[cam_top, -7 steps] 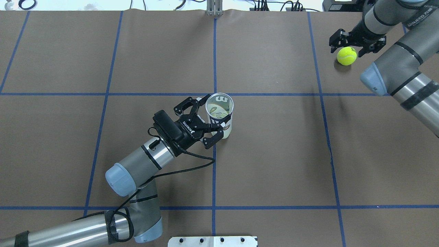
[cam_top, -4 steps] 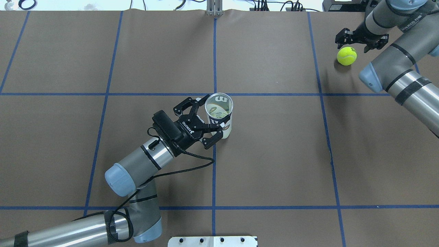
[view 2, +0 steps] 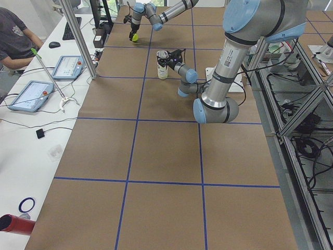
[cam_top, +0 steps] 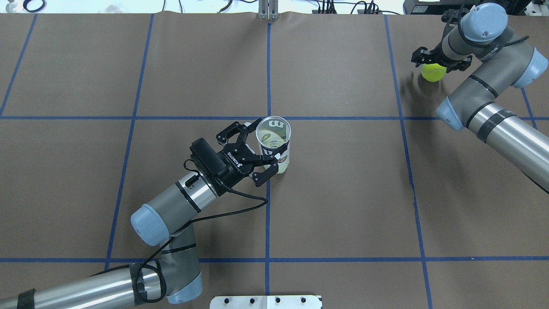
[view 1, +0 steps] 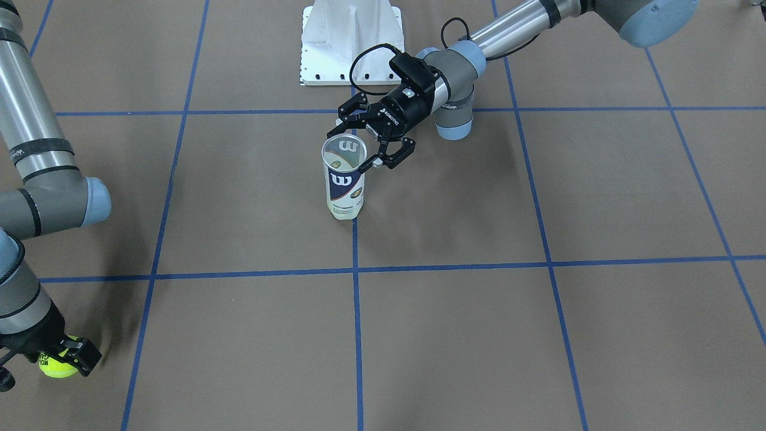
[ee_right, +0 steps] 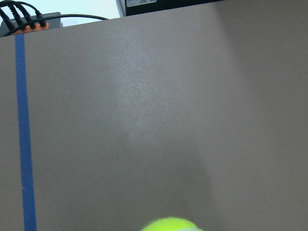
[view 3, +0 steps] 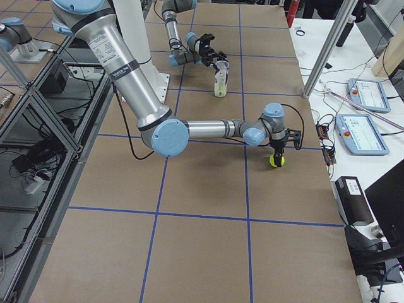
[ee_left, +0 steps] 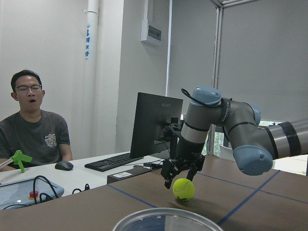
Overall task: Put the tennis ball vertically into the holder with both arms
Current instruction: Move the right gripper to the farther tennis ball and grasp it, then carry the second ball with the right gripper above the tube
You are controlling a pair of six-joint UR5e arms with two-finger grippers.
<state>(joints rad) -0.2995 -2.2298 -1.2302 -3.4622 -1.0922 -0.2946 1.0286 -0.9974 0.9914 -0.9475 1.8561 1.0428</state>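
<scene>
The holder (cam_top: pixel 274 139) is a clear plastic cylinder with a thin metal rim. It stands upright on the matt brown table (cam_top: pixel 343 193), near a crossing of blue tape lines (cam_top: pixel 268 223). The left gripper (cam_top: pixel 261 148) comes from the side. Its black fingers are spread wide, one on each side of the can's upper part, and hold the can. The label is navy and white with a white "W". Well apart, the right gripper (cam_top: pixel 435 64) hangs spread over the fuzzy yellow-green tennis ball (cam_top: pixel 433 74), which rests on the table; whether they touch I cannot tell.
</scene>
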